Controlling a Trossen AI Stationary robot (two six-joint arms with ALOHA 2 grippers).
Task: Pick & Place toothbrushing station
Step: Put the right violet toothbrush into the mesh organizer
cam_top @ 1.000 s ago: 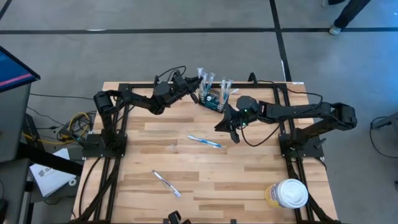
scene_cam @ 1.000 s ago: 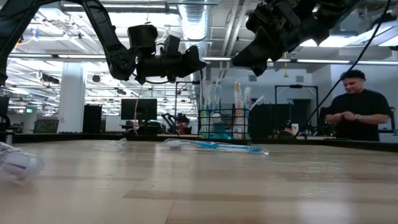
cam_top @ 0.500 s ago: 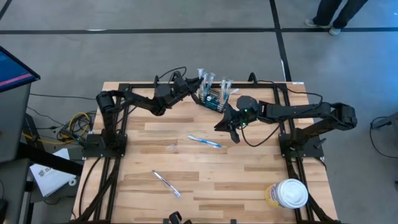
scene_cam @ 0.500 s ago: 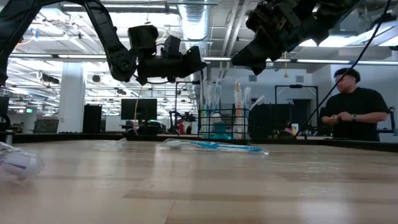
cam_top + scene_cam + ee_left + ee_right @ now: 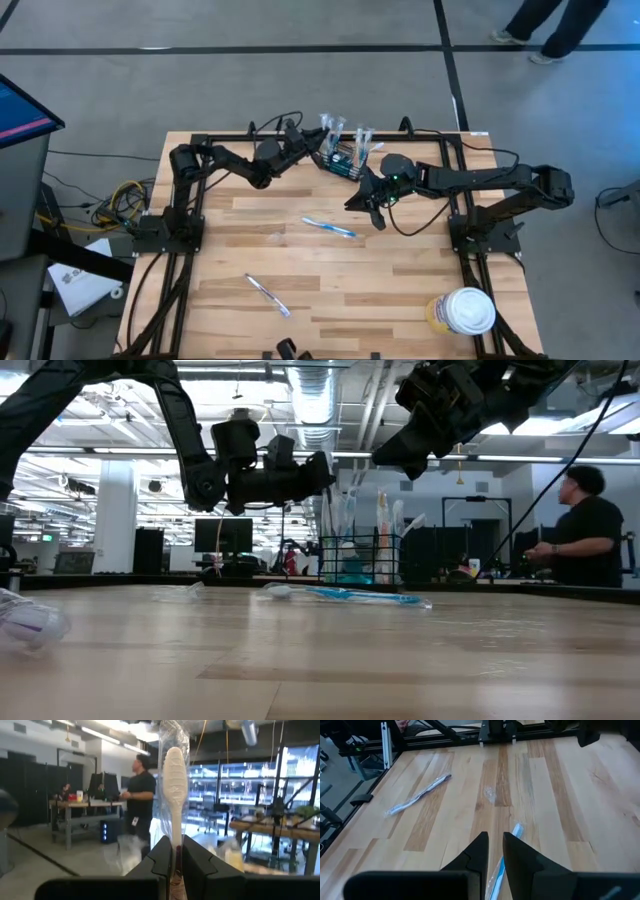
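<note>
The toothbrushing station, a small black wire-mesh holder (image 5: 341, 158), stands near the table's far edge with wrapped toothbrushes upright in it (image 5: 360, 558). My left gripper (image 5: 311, 150) hovers just left of it, shut on a white toothbrush in a clear wrapper (image 5: 175, 767). My right gripper (image 5: 366, 205) hangs above the table on the near right of the holder. In its wrist view its fingers (image 5: 481, 851) stand shut to a narrow slit with nothing between them. A blue wrapped toothbrush (image 5: 329, 227) lies flat mid-table. My left gripper pinches the wrapped toothbrush's handle (image 5: 176, 854) between its two fingers. The fingers come nearly level from the table's left and cross the upright brush. The bristle head (image 5: 175, 760) sticks up above the fingertips. The brush is lifted clear of the table.
Another wrapped toothbrush (image 5: 268, 295) lies toward the near left of the table. A round white-lidded tub (image 5: 466, 310) stands at the near right corner. A person (image 5: 590, 525) stands in the room beyond the far right edge.
My left gripper has sunk a little and gone toward the holder, still shut on the toothbrush. My right gripper has kept still.
</note>
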